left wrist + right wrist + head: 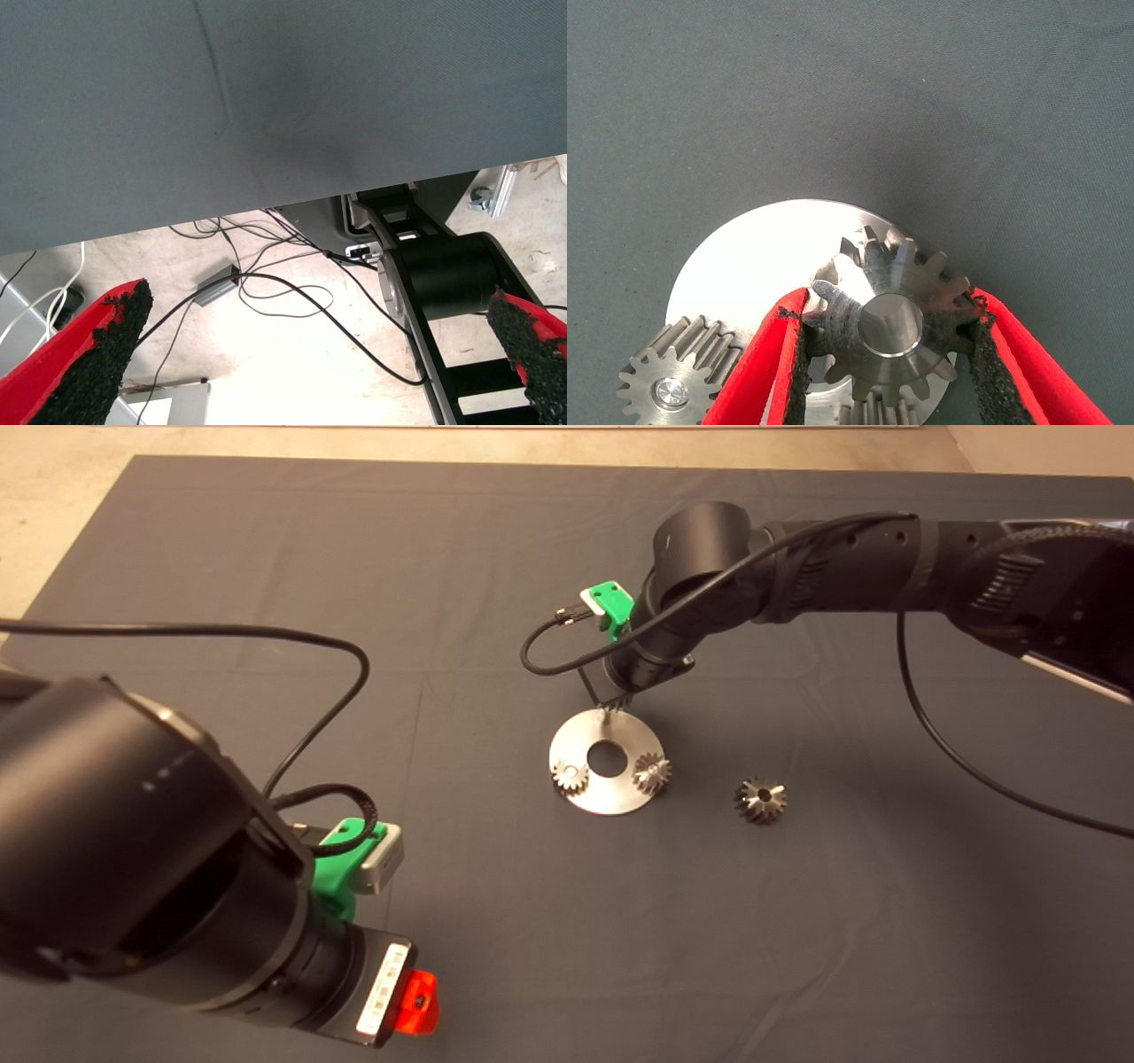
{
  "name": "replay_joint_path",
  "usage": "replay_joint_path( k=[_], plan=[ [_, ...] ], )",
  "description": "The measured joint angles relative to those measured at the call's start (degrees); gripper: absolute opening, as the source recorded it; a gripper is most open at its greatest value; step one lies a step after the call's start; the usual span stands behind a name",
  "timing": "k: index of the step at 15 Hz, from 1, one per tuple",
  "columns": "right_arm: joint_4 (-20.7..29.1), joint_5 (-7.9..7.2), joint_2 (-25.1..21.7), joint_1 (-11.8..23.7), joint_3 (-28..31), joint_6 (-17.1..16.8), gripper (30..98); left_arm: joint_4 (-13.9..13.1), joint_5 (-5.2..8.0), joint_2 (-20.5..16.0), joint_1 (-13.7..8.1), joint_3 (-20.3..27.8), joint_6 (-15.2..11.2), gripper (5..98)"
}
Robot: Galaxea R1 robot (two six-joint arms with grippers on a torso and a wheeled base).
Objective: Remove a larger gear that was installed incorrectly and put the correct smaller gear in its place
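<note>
My right gripper (613, 705) hangs over the far edge of a round steel disc (620, 731) in the middle of the mat. In the right wrist view this gripper (884, 305) is shut on the smaller gear (890, 323), which it holds just above the disc (762, 257). Two more small gears (570, 777) (651, 772) stand on the disc. The larger gear (760, 799), with flared teeth and a dark centre hole, lies on the mat to the right of the disc. My left gripper (415, 1001) waits at the lower left, open (317, 297) and empty.
The disc has a round centre hole (607, 757). A black cable (957, 762) hangs from the right arm above the mat. Beyond the mat's edge, the left wrist view shows floor with loose cables (266, 283) and the robot's base (443, 283).
</note>
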Motion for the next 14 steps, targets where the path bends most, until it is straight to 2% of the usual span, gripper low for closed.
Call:
replay_joint_path(
  k=[14],
  plan=[
    [0.0, 0.0, 0.0, -0.2, -0.3, -0.2, 40.3, 0.0, 0.0, 0.0, 0.0, 0.0, 0.0, 98.2]
  ],
)
